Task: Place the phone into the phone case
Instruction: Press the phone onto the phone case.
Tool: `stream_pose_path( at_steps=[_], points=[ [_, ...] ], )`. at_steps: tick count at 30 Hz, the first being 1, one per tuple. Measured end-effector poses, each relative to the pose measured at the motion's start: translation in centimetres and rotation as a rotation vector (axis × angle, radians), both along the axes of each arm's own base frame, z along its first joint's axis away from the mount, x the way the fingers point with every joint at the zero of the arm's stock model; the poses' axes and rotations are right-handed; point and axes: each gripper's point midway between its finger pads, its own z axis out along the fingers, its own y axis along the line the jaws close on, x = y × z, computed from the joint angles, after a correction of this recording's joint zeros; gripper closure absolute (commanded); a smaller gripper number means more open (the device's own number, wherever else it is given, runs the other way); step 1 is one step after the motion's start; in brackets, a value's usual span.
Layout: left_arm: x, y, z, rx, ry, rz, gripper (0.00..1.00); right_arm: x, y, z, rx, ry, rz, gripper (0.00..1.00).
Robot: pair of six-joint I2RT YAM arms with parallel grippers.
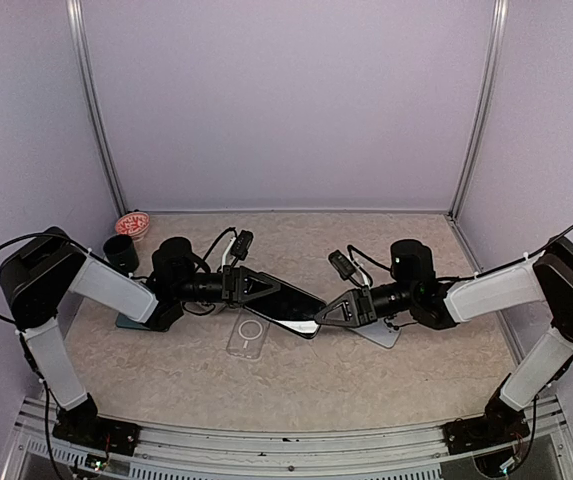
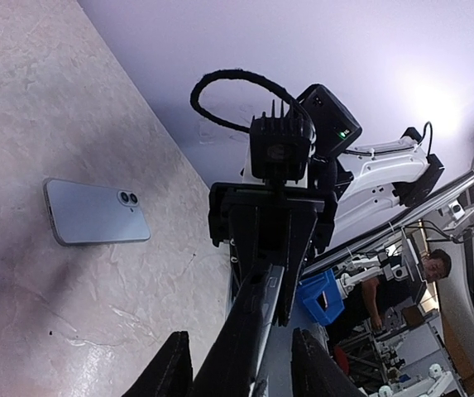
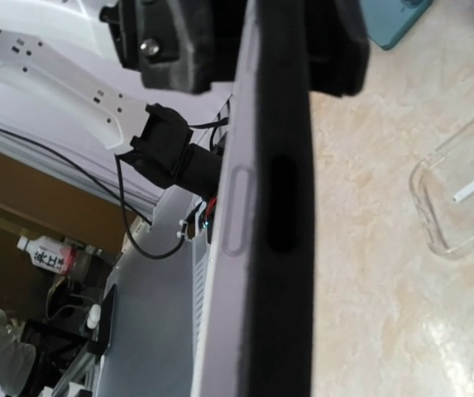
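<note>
Black fingers of my left gripper stand partly open on either side of the dark phone. A gap shows at each flank, so that hand grips nothing. My right gripper is clamped on the dark phone's other end and holds it above the table, between my two wrists. Just beneath it, flat on the mottled beige surface and apart from it, lies the clear phone case with its white ring.

A grey phone lies under my right wrist and a teal phone under my left forearm. A black cup and a red bowl sit in the far left corner. Pale lilac walls close three sides, with metal posts at the back corners.

Only my left wrist camera shows the grey phone's twin lenses. Only my right wrist camera shows the side button on the held edge and a bottle outside.
</note>
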Motion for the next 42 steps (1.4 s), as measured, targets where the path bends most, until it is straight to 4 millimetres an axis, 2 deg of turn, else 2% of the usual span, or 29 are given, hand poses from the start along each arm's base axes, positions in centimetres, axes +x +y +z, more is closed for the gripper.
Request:
stream_pose_path(
  at_steps=[6, 12, 17, 20, 26, 29, 35, 42],
  points=[
    [0.3, 0.2, -0.1, 0.003, -0.005, 0.01, 0.61, 0.5, -0.4, -0.2, -0.01, 0.028, -0.018, 0.98],
    [0.4, 0.2, -0.3, 0.006, -0.007, 0.01, 0.83, 0.7, -0.6, -0.1, -0.01, 0.046, -0.021, 0.96],
    [0.1, 0.2, 0.2, -0.013, -0.03, -0.01, 0.9, 0.8, -0.8, -0.3, -0.016, 0.067, -0.026, 0.92],
    [0.0, 0.2, 0.3, -0.02, -0.032, -0.015, 0.94, 0.7, -0.8, -0.3, -0.013, 0.063, -0.019, 0.84],
    [-0.2, 0.1, 0.2, -0.03, -0.017, -0.024, 0.98, 0.6, -0.9, -0.3, -0.013, 0.042, -0.01, 0.64],
    [-0.1, 0.1, 0.0, -0.038, -0.008, -0.026, 0.99, 0.4, -1.1, 0.3, -0.003, 0.013, -0.004, 0.58],
    [-0.3, 0.1, 0.4, -0.066, -0.005, -0.041, 1.0, 0.0, -1.2, 1.1, 0.017, -0.013, 0.021, 0.59],
    [-0.5, 0.1, 0.7, -0.08, -0.011, -0.055, 1.0, -0.5, -1.3, 1.5, 0.031, -0.041, 0.043, 0.69]
  ],
)
